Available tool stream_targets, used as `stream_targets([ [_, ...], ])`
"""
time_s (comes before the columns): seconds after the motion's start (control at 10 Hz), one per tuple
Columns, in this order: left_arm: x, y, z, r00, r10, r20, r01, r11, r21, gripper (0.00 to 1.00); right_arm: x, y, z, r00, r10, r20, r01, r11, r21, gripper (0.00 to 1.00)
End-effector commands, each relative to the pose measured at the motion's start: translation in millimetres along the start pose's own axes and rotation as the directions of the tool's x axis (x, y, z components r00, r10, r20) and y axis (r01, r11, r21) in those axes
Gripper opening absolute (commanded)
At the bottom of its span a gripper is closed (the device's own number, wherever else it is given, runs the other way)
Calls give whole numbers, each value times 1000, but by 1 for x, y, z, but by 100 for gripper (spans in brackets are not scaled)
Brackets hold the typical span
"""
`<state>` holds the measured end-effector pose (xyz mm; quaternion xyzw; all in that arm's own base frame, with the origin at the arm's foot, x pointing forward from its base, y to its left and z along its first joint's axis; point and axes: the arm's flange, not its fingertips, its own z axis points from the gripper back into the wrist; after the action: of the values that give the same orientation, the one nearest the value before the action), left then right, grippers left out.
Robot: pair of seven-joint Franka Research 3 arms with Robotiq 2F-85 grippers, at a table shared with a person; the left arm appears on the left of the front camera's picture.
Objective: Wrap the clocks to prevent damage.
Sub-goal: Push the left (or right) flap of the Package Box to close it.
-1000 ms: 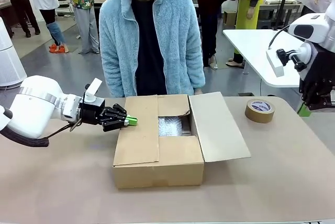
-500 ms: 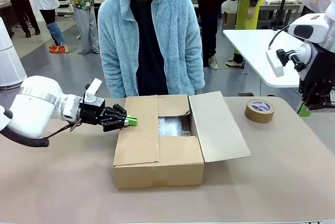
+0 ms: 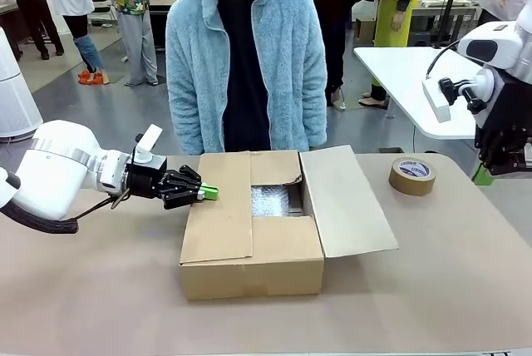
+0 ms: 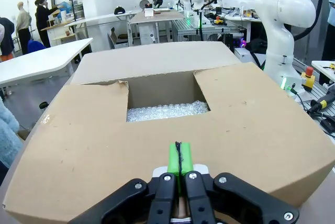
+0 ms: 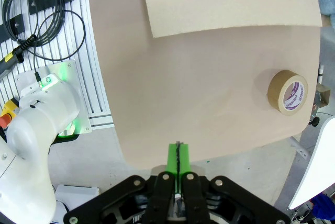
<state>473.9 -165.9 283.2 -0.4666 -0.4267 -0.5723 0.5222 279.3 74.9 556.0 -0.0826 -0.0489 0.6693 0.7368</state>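
An open cardboard box (image 3: 249, 254) stands mid-table with bubble wrap (image 3: 270, 200) lying in its bottom. The wrap (image 4: 167, 111) also shows through the opening in the left wrist view. The clocks are out of view. My left gripper (image 3: 209, 193) is shut and empty, its green pads pressed together at the left flap (image 4: 89, 145) of the box, just above it. My right gripper (image 5: 178, 156) is shut too, empty, held high over the table's right edge. A person (image 3: 245, 56) in a light blue fleece stands behind the box.
A roll of brown tape (image 3: 412, 175) lies on the table right of the box; it shows as tape (image 5: 288, 91) in the right wrist view. The right flap (image 3: 345, 202) slopes outward. A white table (image 3: 399, 81) stands behind at right.
The person has shifted slightly to the right behind the box. Neither arm has moved and both grippers stay shut.
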Motion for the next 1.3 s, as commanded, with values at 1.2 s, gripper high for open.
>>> stream_targets([
  [1.2, -2, 0, -1, 1000, -3, -21, 3, 1000, 5, 0, -94, -168, -183, 566, -177, 805, -57, 966, 252, 1],
])
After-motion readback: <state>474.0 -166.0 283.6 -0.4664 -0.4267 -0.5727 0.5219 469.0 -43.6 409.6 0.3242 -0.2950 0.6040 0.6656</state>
